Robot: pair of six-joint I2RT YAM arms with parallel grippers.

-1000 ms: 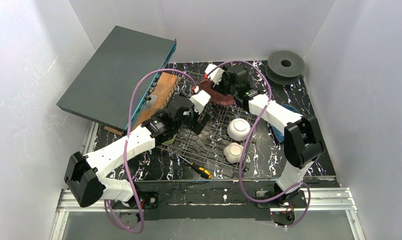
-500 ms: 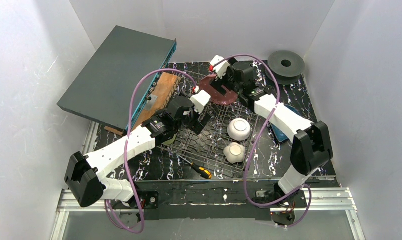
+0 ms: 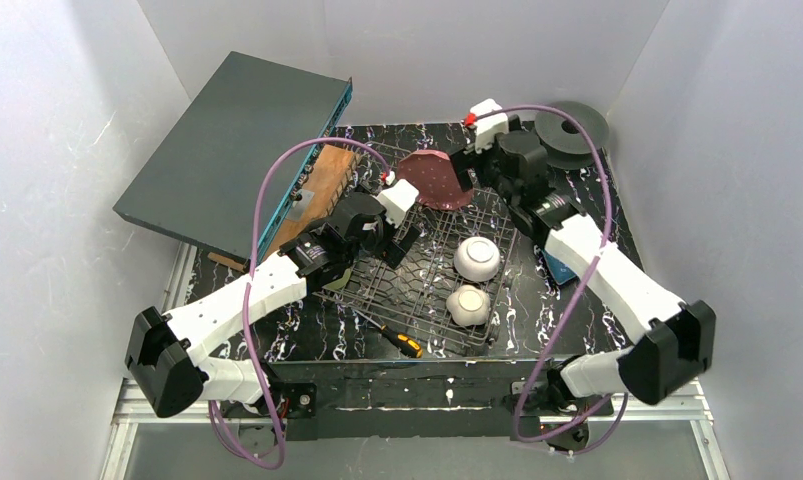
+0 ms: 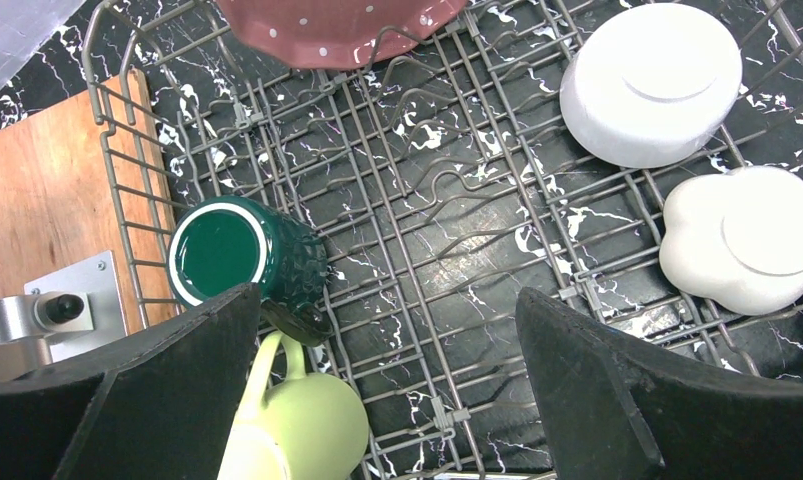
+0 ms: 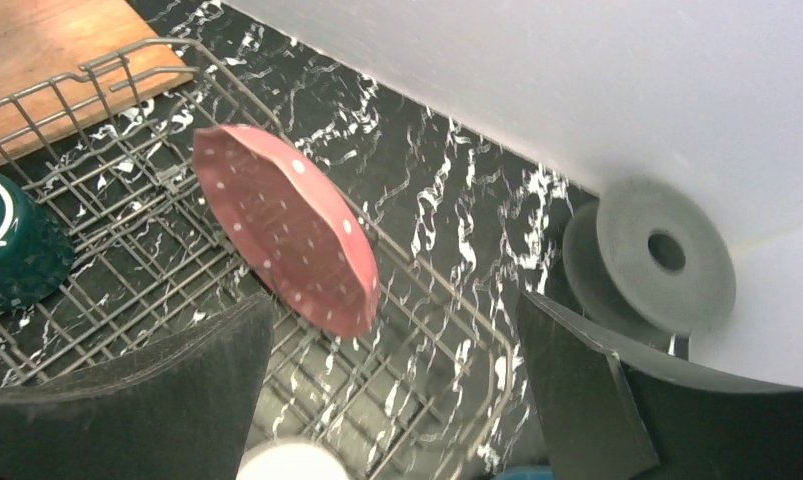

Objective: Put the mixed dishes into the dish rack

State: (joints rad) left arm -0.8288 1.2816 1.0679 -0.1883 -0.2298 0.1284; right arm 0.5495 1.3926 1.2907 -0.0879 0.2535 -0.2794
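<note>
The dish rack (image 3: 417,290) sits mid-table. A pink speckled plate (image 3: 435,180) leans on edge at its far end, free of any fingers. My right gripper (image 3: 465,168) is open just right of the plate (image 5: 287,230), nothing between its jaws. My left gripper (image 4: 387,390) hangs open over the rack floor (image 4: 447,200), above a dark green mug (image 4: 239,250) and a pale yellow-green mug (image 4: 297,430) lying at the left side. A white bowl (image 3: 476,258) and a small white cup (image 3: 466,305) rest upside down at the rack's right side. The blue dish (image 3: 557,265) lies outside, partly under the right arm.
A black spool (image 3: 572,128) stands at the far right corner, close behind the right gripper. A wooden board (image 3: 322,185) and a big grey box (image 3: 237,150) lie left of the rack. A screwdriver (image 3: 397,338) lies at its near edge.
My right gripper opened, let go of the pink plate and drew back up and to the right. The plate now leans in the rack. The left arm barely moved.
</note>
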